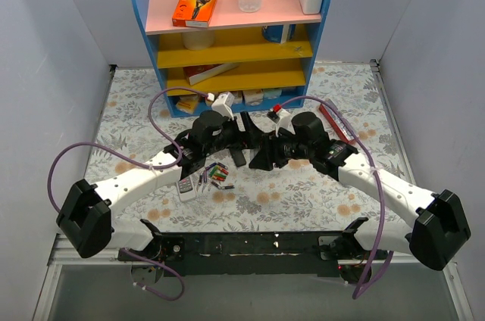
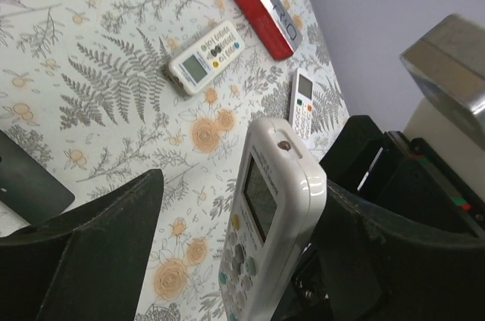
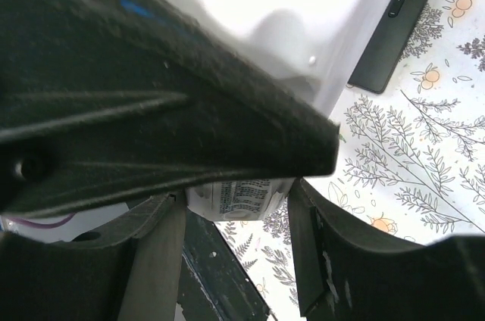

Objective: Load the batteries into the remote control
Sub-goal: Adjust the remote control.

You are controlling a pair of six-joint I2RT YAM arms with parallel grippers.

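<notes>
The slim black remote control (image 3: 399,24) lies on the floral mat beyond my grippers; in the top view it is a dark bar (image 1: 238,156) under the arms. The batteries (image 1: 220,176), red, green and dark cells, lie in a small cluster on the mat to its left. Both grippers meet over the middle of the table around a white remote with a display (image 2: 269,222). My right gripper (image 3: 235,219) is shut on its lower end (image 3: 241,198). My left gripper (image 2: 246,211) stands open around its upper half, the remote against the right finger (image 2: 394,253) and a gap at the left finger (image 2: 98,249).
A short grey-white remote (image 1: 186,188) lies left of the batteries. Two more small white remotes (image 2: 204,56) (image 2: 303,101) and a red box (image 2: 258,7) lie on the mat to the right. A blue shelf unit (image 1: 235,33) stands at the back.
</notes>
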